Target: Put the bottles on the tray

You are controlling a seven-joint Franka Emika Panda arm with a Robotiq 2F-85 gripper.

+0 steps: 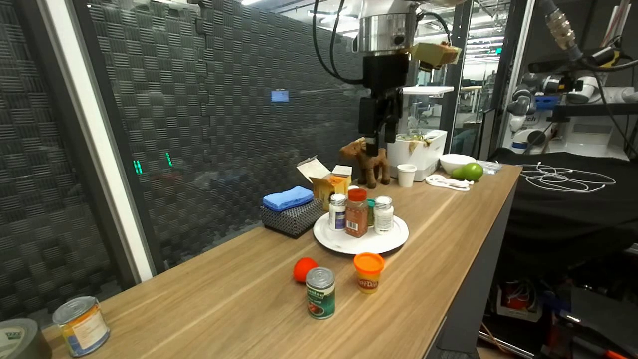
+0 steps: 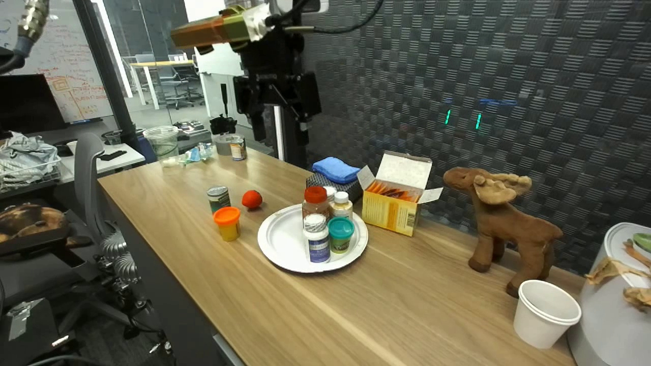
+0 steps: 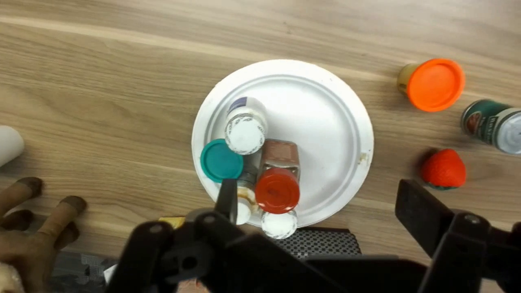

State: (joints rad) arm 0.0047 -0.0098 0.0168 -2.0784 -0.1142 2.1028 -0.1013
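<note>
Five bottles (image 1: 357, 219) stand upright on the tray (image 3: 325, 114), gathered to one side of it, with bare white on the rest. The red-lidded jar (image 3: 277, 191) is in among them; the purple-labelled bottle (image 2: 319, 249) stands on the side away from the dark wall (image 1: 239, 99), with the teal-lidded tub (image 2: 339, 238) close by — whether the two touch I cannot tell. The small-capped bottle (image 2: 342, 208) and the blue-labelled bottle (image 1: 337, 214) stand nearer the wall. High over the table (image 1: 249, 309) hangs my gripper (image 2: 282, 136), its jaws wide apart and empty. Off the tray but near it, the orange-lidded tub (image 1: 369, 271) stands upright, and close to that I see a strawberry (image 3: 443, 169) and a green can (image 1: 320, 299), the can upright too. Between tray and wall sits the black box (image 1: 294, 222), carrying a folded blue cloth (image 1: 288, 198); just beside it is the yellow box (image 2: 389, 213) with its flaps raised. Further along, a toy moose (image 2: 508, 223) stands on its legs — near it, a white cup (image 2: 540, 320). Toward the table's opposite end, well apart from the tray, are another can (image 1: 82, 326) and a roll of tape (image 1: 27, 339).
</note>
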